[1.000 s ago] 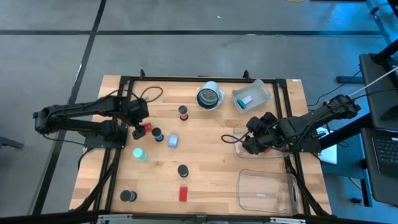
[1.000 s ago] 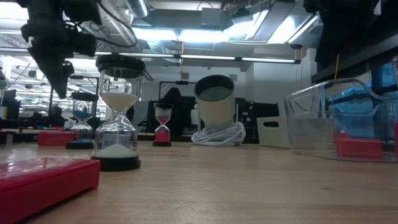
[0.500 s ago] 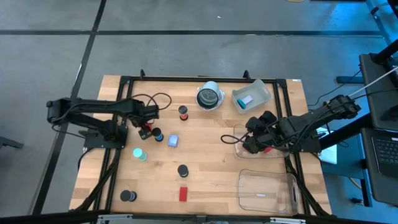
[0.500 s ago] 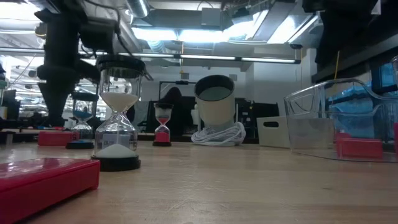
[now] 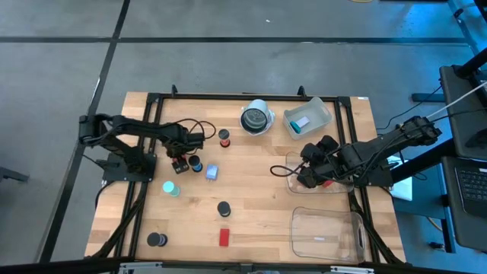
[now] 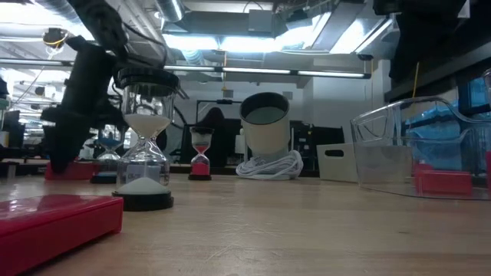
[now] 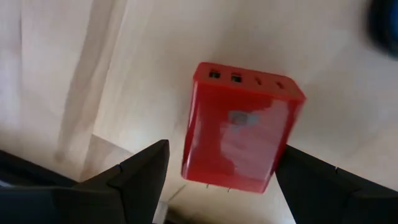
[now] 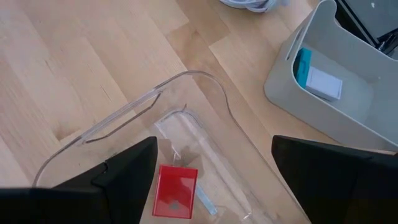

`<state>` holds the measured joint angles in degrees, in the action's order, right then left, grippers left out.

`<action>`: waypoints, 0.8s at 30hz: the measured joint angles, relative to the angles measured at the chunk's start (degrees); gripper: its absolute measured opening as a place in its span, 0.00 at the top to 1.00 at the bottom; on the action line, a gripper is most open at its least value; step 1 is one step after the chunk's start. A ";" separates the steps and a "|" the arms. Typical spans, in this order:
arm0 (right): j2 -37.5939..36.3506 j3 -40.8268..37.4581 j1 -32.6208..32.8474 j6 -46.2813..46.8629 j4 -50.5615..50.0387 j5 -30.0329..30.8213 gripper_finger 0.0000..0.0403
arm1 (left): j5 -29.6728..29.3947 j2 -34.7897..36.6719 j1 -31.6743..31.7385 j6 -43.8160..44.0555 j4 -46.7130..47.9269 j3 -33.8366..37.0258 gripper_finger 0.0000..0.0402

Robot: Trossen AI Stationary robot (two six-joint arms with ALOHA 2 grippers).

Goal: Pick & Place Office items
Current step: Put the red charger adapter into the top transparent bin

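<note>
At the table's left side, the left gripper reaches down over a red block lying flat on the wood, its fingers spread wide on either side of the block and apart from it, holding nothing. Just beside it stands a black-capped piece with a blue middle, then a pale blue rectangle, with a teal round piece nearer the front. Farther along sit a red-centred black disc, another black disc, a second red block and a black disc near the front edge. Toward the right, the right gripper hovers over a clear bin with its fingers spread wide and empty; a red block lies inside that bin. A grey bin behind holds blue and white pieces.
</note>
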<state>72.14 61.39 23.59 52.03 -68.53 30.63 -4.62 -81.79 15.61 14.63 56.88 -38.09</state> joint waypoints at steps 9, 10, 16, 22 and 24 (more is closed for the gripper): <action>0.00 0.00 0.00 -0.02 0.00 0.00 0.20 | 1.57 -3.28 0.29 -0.35 -0.32 -0.04 0.32; 0.00 0.00 0.00 -0.04 0.00 0.00 0.20 | 1.59 -3.12 0.23 -0.33 -0.32 -0.04 0.34; 0.00 0.00 0.00 0.31 0.02 0.00 0.20 | 1.37 0.61 0.25 -0.22 -0.37 0.00 0.47; 0.00 0.00 0.00 1.83 0.35 -0.01 0.20 | 2.64 7.63 0.25 1.61 -0.16 0.00 0.47; 0.00 0.00 -0.06 3.82 1.55 -0.02 0.20 | 2.24 10.54 0.25 2.57 0.40 -0.19 0.47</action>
<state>72.14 61.39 23.53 55.85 -66.98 30.61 -2.38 -71.25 15.86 17.21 57.28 -38.27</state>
